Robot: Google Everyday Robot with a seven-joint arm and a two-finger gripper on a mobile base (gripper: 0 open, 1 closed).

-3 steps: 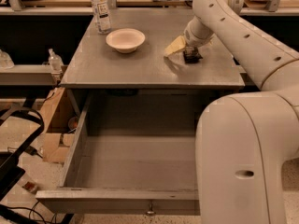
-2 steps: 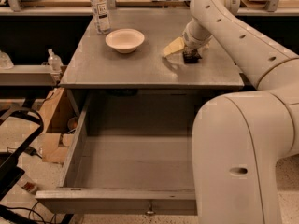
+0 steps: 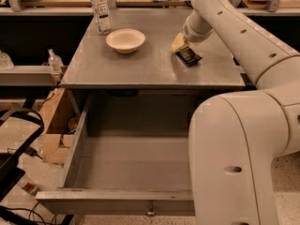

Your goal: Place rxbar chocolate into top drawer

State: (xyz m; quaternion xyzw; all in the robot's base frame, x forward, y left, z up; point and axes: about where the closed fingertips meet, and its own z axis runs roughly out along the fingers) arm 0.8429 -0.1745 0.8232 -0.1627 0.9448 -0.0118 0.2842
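- The hand (image 3: 181,43) is low over the bench (image 3: 140,71), with the rxbar chocolate (image 3: 188,56) at its tip; I cannot tell whether it grips the bar
- With a weak hold, the bar could slip and land on the bench, short of the front edge
- The top drawer (image 3: 131,163) stands open below and in front of the hand, with plenty of room
- The bowl (image 3: 125,40) is well apart to the hand's side

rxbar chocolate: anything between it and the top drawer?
Nothing visible. The rxbar chocolate lies on the tabletop with the gripper at it; the top drawer stands open below the front edge. The white bowl sits well left.
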